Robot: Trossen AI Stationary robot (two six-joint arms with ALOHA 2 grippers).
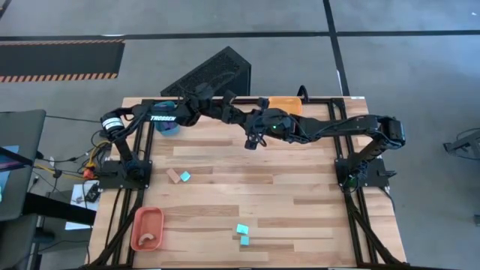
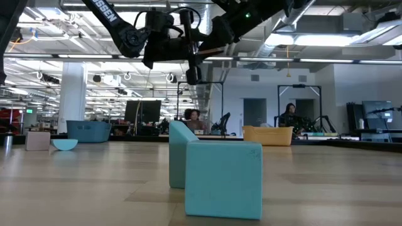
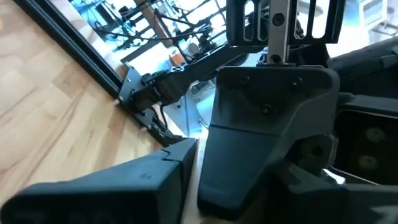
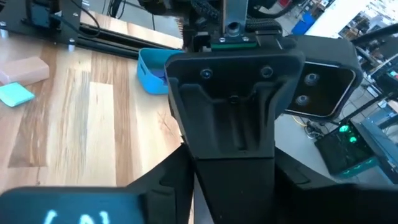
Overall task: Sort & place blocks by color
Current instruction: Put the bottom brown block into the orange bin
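Both arms reach over the table's far middle, and their grippers are close together and facing each other. My right gripper (image 1: 255, 141) points mostly sideways, well above the wood. My left gripper (image 1: 241, 114) is just beyond it. Each wrist view is filled by the other arm's gripper. A tan block (image 1: 174, 176) and a cyan half-round block lie side by side on the table's left half. Two cyan cubes (image 1: 241, 229) (image 1: 244, 240) touch each other near the near edge and loom large in the low view (image 2: 223, 179). No dark blue block shows.
A teal tray (image 1: 169, 126) sits at the far left, under the left arm. A yellow-orange tray (image 1: 285, 105) sits at the far edge. An orange tray (image 1: 146, 229) at the near left corner holds a pale piece. Bare wood lies across the middle and right. People sit in the room beyond.
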